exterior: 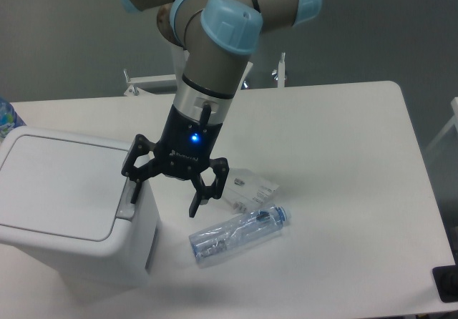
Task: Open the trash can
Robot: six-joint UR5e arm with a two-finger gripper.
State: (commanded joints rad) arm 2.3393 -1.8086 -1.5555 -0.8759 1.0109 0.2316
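Now the spread-open tool (164, 194) hangs over the trash can (68, 208)'s right edge, perhaps touching.

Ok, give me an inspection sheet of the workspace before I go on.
Surface: white rectangular table, flat, no spills seen.
Job's things: large boxy white plastic trash can at the left, lid shut; grey push-button latch partly hidden by a finger.
Clutter: crushed clear plastic bottle with blue cap lying on its side; clear plastic packet with a label beside it.
Gripper: black two-finger gripper open, empty, one finger over the latch; contact cannot be told.
Cables: a black one along the robot arm.
Surroundings: grey floor, white metal frame behind the table.
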